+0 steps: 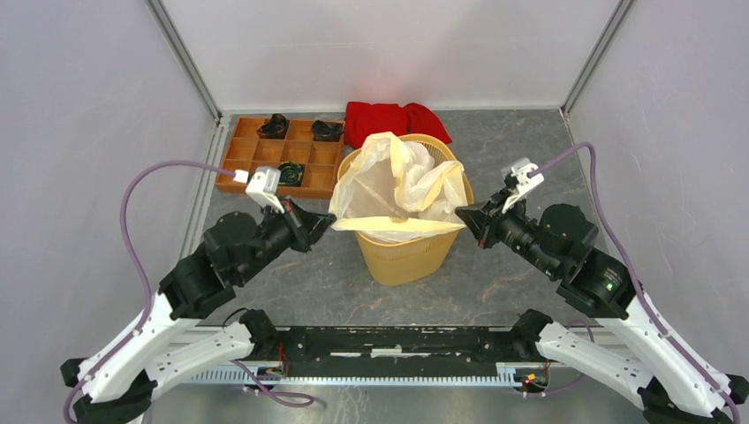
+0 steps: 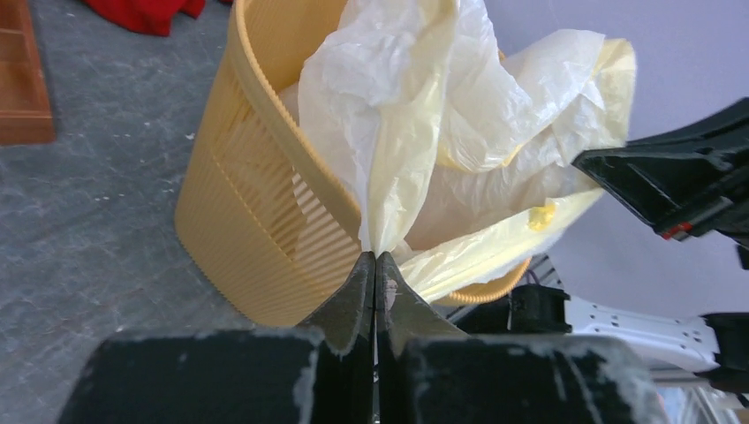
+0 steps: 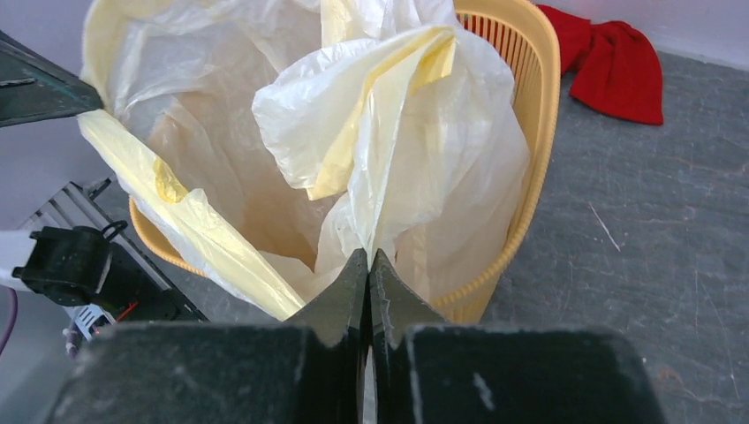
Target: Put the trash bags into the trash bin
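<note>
Cream-white trash bag (image 1: pixel 397 181) sits opened inside the yellow trash bin (image 1: pixel 408 256), its mouth stretched between the left tool (image 1: pixel 329 223) at nine o'clock and the right tool (image 1: pixel 463 219) at three o'clock, both clamped on the film; next, probably drawing the edges down over the rim.

Trash bag (image 1: pixel 399 181): thin plastic film, translucent cream-white, heavily wrinkled, faint sheen on the creases. Trash bin (image 1: pixel 408 258): yellow-orange moulded plastic, finely ribbed sides, smooth rim, low gloss. Red cloth (image 1: pixel 389 119) at 12 o'clock of the bin: soft fabric, matt, rumpled. Tray (image 1: pixel 252 155) at 10 o'clock: brown wood, dull satin finish. Table (image 1: pixel 300 283): grey, marbled stone look, matt, fine scratches. Left gripper (image 2: pixel 375 265) and right gripper (image 3: pixel 368 261): black, matt, pale scuffs along the edges.
</note>
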Motion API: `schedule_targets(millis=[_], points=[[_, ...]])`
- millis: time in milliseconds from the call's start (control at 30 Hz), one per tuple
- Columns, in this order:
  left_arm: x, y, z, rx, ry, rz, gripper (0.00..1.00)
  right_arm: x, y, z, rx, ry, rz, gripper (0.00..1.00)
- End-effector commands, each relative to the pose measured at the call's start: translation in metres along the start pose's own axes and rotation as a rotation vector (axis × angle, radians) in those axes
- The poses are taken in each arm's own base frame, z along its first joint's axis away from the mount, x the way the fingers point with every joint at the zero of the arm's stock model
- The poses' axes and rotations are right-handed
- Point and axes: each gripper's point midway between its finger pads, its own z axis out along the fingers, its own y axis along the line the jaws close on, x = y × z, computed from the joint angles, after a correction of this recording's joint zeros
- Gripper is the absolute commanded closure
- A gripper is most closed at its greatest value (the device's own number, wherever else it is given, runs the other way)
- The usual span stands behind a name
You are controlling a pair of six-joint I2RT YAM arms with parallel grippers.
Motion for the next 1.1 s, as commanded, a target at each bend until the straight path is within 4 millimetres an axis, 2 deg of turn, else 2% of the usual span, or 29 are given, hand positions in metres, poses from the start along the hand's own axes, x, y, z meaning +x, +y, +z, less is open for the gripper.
schedule_targets(millis=[0,67,167,333,400,467,667,933,1000,1033,1067], points=[[0.003,-0.015,-0.008,0.124,-0.043,-0.15,0.98,0.013,-0.016,-0.005,0.072,0.011,-0.004,0.96],[0.011,-0.013,-0.01,0.148,-0.038,-0.172,0.98,0.018,-0.019,-0.007,0.081,0.017,0.0,0.96],[0.021,-0.011,-0.013,0.177,-0.029,-0.185,0.98,0.025,-0.021,-0.009,0.088,0.018,0.012,0.9],[0.033,-0.009,-0.014,0.191,0.007,-0.177,0.98,0.024,-0.019,-0.015,0.077,0.016,0.029,0.88],[0.039,-0.007,-0.013,0.185,0.025,-0.172,0.98,0.025,-0.018,-0.017,0.072,0.01,0.038,0.85],[0.043,-0.004,-0.013,0.177,0.037,-0.167,0.98,0.031,-0.019,-0.017,0.071,0.017,0.05,0.83],[0.047,-0.002,-0.015,0.185,0.041,-0.181,0.98,0.044,-0.006,-0.015,-0.006,0.027,0.105,0.61],[0.057,0.001,-0.008,0.15,0.085,-0.205,0.98,0.042,0.003,-0.016,-0.045,0.016,0.16,0.51],[0.062,0.004,-0.006,0.134,0.106,-0.201,0.98,0.044,0.004,-0.015,-0.053,0.004,0.166,0.62],[0.062,0.005,-0.006,0.123,0.11,-0.196,0.98,0.046,0.001,-0.014,-0.038,0.001,0.176,0.74],[0.064,0.007,-0.006,0.11,0.12,-0.186,0.98,0.047,-0.002,-0.013,-0.025,-0.003,0.182,0.83]])
